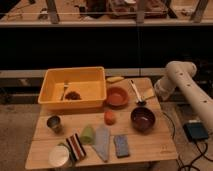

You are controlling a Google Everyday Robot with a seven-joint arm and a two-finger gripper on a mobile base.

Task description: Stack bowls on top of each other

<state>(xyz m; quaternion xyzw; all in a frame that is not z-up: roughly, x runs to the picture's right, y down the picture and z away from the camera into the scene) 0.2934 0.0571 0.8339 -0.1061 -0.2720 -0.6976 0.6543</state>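
Note:
The shallow orange-red bowl (118, 96) sits on the wooden table (150, 150), just right of the yellow tub. The deeper maroon-brown bowl (143, 119) stands apart from it, nearer the front right. Both are upright and nothing lies in them. My white arm (174, 79) bends over the table's right edge, beyond both bowls. The gripper itself is hidden at the arm's end and holds none of the bowls.
A large yellow tub (75, 87) with scraps fills the back left. A spoon (136, 92) and yellow sponge (150, 93) lie by the arm. An orange (110, 116), metal cup (54, 123), grey cloth (102, 142), blue sponge (121, 145) and white can (60, 156) crowd the front.

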